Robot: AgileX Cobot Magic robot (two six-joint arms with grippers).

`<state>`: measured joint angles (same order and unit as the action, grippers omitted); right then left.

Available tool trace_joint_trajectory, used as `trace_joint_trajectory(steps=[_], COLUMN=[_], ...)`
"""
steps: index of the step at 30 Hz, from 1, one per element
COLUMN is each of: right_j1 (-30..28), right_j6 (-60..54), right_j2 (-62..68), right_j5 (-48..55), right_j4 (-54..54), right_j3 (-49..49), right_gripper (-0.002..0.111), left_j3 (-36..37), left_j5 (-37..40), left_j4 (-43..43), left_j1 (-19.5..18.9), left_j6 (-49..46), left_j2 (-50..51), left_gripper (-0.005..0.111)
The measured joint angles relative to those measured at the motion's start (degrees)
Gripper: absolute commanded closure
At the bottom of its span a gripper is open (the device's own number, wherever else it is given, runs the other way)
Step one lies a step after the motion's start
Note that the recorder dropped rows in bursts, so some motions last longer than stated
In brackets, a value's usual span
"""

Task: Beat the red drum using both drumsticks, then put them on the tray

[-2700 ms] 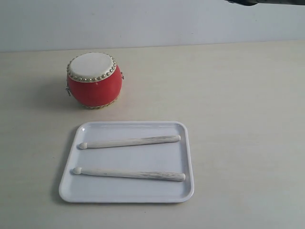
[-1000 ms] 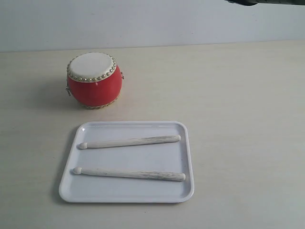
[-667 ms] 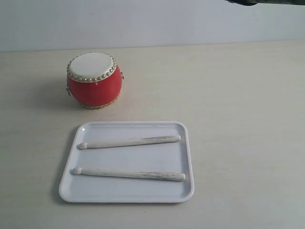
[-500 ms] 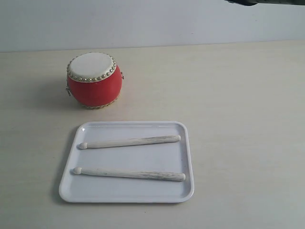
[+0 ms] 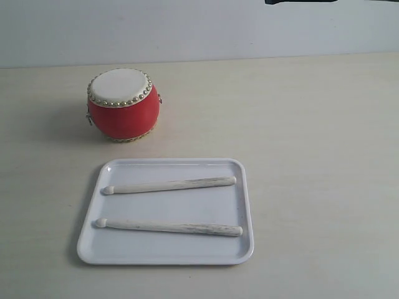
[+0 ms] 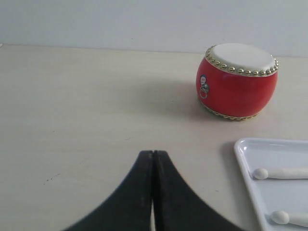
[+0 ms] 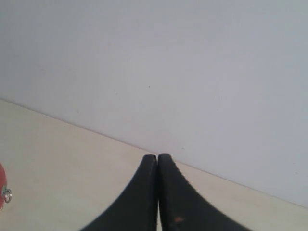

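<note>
The red drum (image 5: 123,104) stands upright on the table behind the white tray (image 5: 243,205). Two pale drumsticks lie across the tray side by side, the far one (image 5: 169,185) and the near one (image 5: 168,227), tips toward the left. My left gripper (image 6: 153,153) is shut and empty, low over bare table, with the red drum (image 6: 237,82) and the tray's corner (image 6: 240,149) ahead to one side. My right gripper (image 7: 157,156) is shut and empty, facing the back wall; a sliver of the drum (image 7: 2,187) shows at the picture's edge. Only a dark arm part (image 5: 299,2) shows in the exterior view.
A pale wooden table (image 5: 324,156) runs back to a plain white wall (image 5: 187,31). Nothing else stands on it besides the drum and tray.
The dark arm part at the top edge of the exterior view has shifted left and mostly out of the picture. Drum, tray and sticks have not moved.
</note>
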<state>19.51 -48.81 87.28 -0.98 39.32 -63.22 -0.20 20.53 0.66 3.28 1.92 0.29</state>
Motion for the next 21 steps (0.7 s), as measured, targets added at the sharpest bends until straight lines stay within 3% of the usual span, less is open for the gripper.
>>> trace_joint_trajectory(steps=[7, 12, 17, 21], right_j1=[-3.04, -7.38, -10.29, -10.29], right_j6=[0.60, 3.86, 4.92, 7.56], right_j2=[-16.47, -34.55, -61.30, -69.67], right_j5=[2.21, 2.44, 2.44, 2.45], right_j4=[-0.37, -0.37, -0.37, -2.70], right_j3=[9.88, 21.54, 34.47, 39.07], right_gripper=[0.108, 0.108, 0.108, 0.108], left_j3=[0.00, 0.00, 0.00, 0.00], left_j5=[0.00, 0.00, 0.00, 0.00], left_j4=[0.00, 0.00, 0.00, 0.00], left_j1=[0.00, 0.00, 0.00, 0.00], left_j6=[0.00, 0.00, 0.00, 0.00], left_j2=[0.00, 0.00, 0.00, 0.00], left_gripper=[0.106, 0.106, 0.106, 0.106])
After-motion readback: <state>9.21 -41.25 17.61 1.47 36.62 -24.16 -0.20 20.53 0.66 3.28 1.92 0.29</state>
